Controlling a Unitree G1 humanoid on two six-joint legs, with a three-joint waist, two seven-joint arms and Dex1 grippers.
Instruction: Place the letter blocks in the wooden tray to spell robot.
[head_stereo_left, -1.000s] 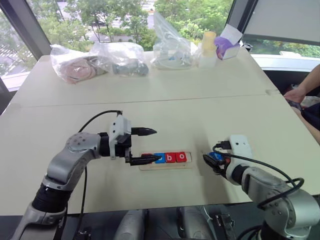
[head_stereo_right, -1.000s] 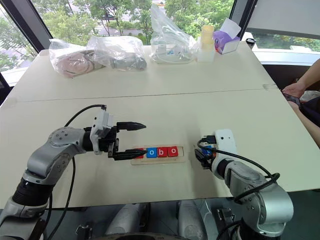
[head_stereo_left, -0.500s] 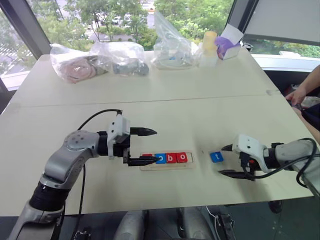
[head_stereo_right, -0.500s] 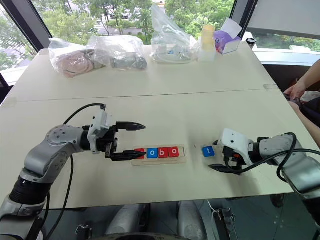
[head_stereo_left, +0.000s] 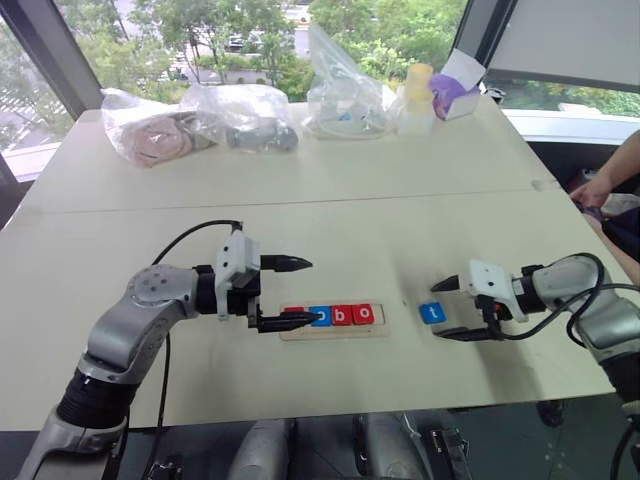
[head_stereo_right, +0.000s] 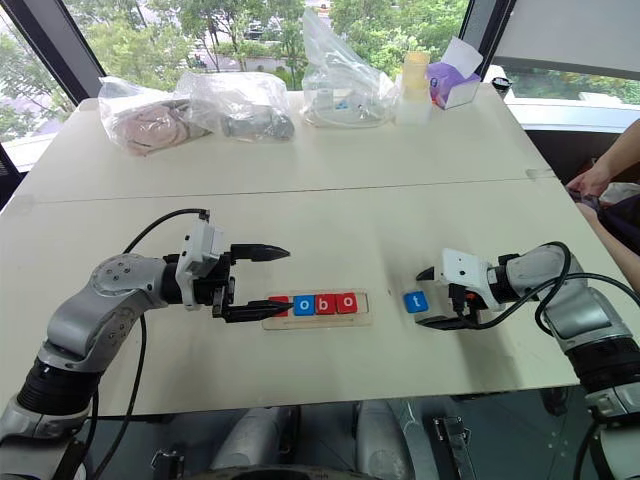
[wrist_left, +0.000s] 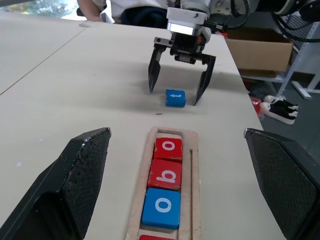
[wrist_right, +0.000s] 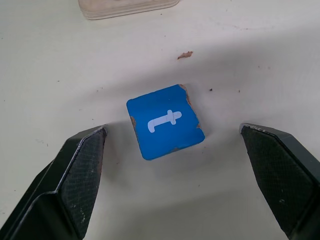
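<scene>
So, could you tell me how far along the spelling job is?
Done: red, blue o, red b and red o tiles sit in the wooden tray. In hand: nothing; the open right gripper brackets the blue t block on the table. Left: seat t in the tray's empty end.

pale table (head_stereo_left: 400, 210) carries the wooden tray (head_stereo_left: 333, 330), a loose blue t block (head_stereo_left: 432, 313), and seemingly plastic bags (head_stereo_left: 200, 120).

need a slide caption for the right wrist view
Open right gripper poised around the blue t block lying flat on the table.
</scene>
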